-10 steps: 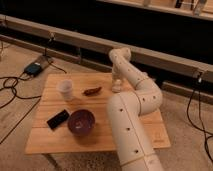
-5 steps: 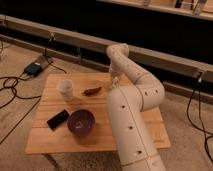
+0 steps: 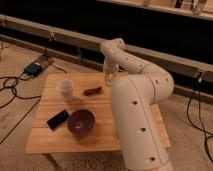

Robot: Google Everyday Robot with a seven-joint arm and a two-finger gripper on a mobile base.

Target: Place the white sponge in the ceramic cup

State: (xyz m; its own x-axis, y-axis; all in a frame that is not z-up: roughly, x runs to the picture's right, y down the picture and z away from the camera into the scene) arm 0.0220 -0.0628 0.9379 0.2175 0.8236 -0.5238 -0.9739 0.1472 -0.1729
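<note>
Sponge out of plain sight, gripper (image 3: 110, 78) shut at the table's (image 3: 50, 142) far edge
It hangs closed, well apart from the cup (image 3: 65, 89) (a pale patch at its tips may be the sponge, though that cannot be told); soft, light and squashy, it likely suits a pinch across its middle.

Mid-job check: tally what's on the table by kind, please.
Ceramic cup: 1
Purple bowl: 1
Flat black item: 1
Brown item: 1
Total: 4
Pincer shut, at the table's far edge.
</note>
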